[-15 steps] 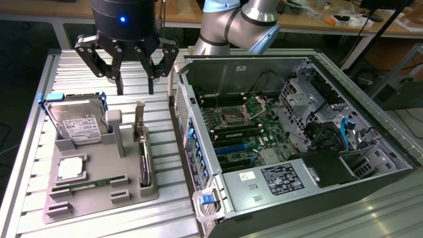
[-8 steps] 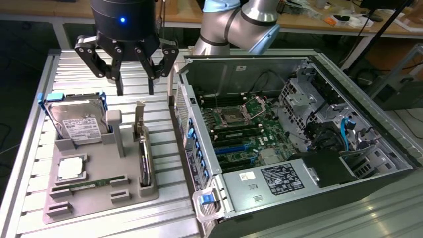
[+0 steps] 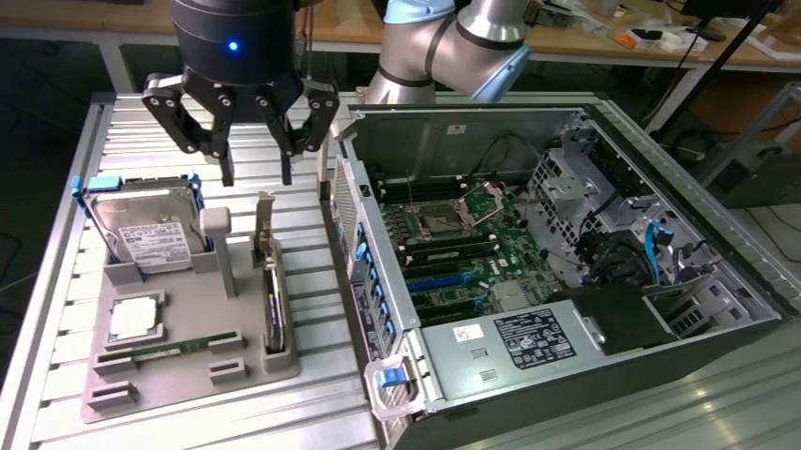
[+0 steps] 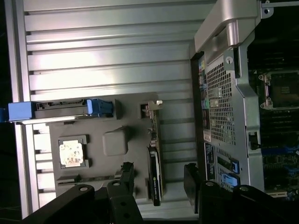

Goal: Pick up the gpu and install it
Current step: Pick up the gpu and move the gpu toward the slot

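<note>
The gpu [image 3: 270, 298] stands on edge in a slot of the grey holder tray [image 3: 188, 375], its silver bracket [image 3: 265, 223] rising at the far end. My gripper [image 3: 257, 176] hangs open above that bracket end, apart from the card, with nothing between its fingers. In the wrist view the gpu [image 4: 154, 173] appears edge-on as a thin dark strip, with the bracket [image 4: 151, 110] beyond it. The open gripper [image 4: 158, 173] straddles the card's line, one black finger [image 4: 126, 173] on each side of it.
The open computer case [image 3: 551, 122] lies at the exterior view's right, motherboard [image 3: 451, 244] exposed, its perforated wall [image 4: 219, 107] close beside the gpu. The holder also carries a hard drive [image 3: 144, 230] in a blue-edged caddy, a CPU [image 3: 135, 319] and a memory stick [image 3: 163, 351].
</note>
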`<state>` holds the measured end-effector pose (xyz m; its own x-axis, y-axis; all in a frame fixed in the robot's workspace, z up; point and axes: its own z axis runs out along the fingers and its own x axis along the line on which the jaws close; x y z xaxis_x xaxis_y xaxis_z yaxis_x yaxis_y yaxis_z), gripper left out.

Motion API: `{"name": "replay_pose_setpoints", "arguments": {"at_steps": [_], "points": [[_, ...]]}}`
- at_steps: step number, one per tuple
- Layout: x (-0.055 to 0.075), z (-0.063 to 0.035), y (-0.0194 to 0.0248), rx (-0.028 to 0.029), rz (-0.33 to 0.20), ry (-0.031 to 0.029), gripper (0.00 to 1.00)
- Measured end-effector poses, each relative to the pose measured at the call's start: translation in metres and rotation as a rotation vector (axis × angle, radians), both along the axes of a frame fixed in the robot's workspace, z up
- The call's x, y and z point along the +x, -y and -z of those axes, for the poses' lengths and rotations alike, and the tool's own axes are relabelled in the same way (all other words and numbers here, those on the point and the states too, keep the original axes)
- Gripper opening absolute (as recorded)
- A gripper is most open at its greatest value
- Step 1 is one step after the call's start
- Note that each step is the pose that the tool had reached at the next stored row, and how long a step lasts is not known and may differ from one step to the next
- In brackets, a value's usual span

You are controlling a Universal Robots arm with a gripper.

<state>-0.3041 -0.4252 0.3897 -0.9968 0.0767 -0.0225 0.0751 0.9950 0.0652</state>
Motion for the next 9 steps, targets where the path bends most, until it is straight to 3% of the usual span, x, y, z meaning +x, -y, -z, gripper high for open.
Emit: {"name": "replay_pose_setpoints", "arguments": {"at_steps": [6, 9], "points": [[0.0001, 0.0047, 0.0032, 0.0001, 0.0, -0.0044, 0.56], [0.0003, 0.0074, 0.0042, 0.0, 0.0, -0.0164, 0.56]]}}
